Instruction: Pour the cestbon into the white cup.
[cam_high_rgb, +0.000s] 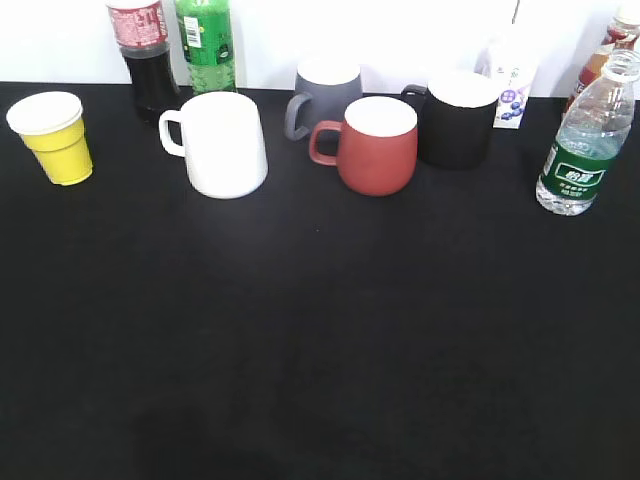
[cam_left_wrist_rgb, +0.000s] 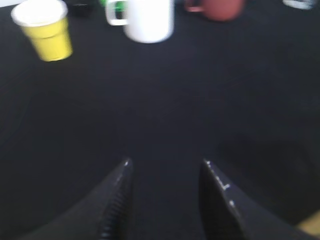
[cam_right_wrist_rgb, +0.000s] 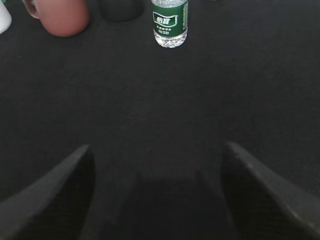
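Observation:
The cestbon (cam_high_rgb: 585, 140), a clear bottle with a dark green label, stands upright at the right end of the black table; it also shows far ahead in the right wrist view (cam_right_wrist_rgb: 170, 22). The white cup (cam_high_rgb: 220, 143) stands left of centre, handle to the left, and shows at the top of the left wrist view (cam_left_wrist_rgb: 148, 19). My left gripper (cam_left_wrist_rgb: 166, 162) is open and empty above bare cloth, well short of the cup. My right gripper (cam_right_wrist_rgb: 157, 150) is open and empty, well short of the bottle. Neither gripper shows in the exterior view.
A yellow paper cup (cam_high_rgb: 55, 135) stands far left. A red mug (cam_high_rgb: 375, 145), a grey mug (cam_high_rgb: 325, 95) and a black mug (cam_high_rgb: 455, 118) stand mid-back. A cola bottle (cam_high_rgb: 145, 55), a green soda bottle (cam_high_rgb: 207, 42), a small carton (cam_high_rgb: 510, 85) and another bottle (cam_high_rgb: 610, 50) line the back.

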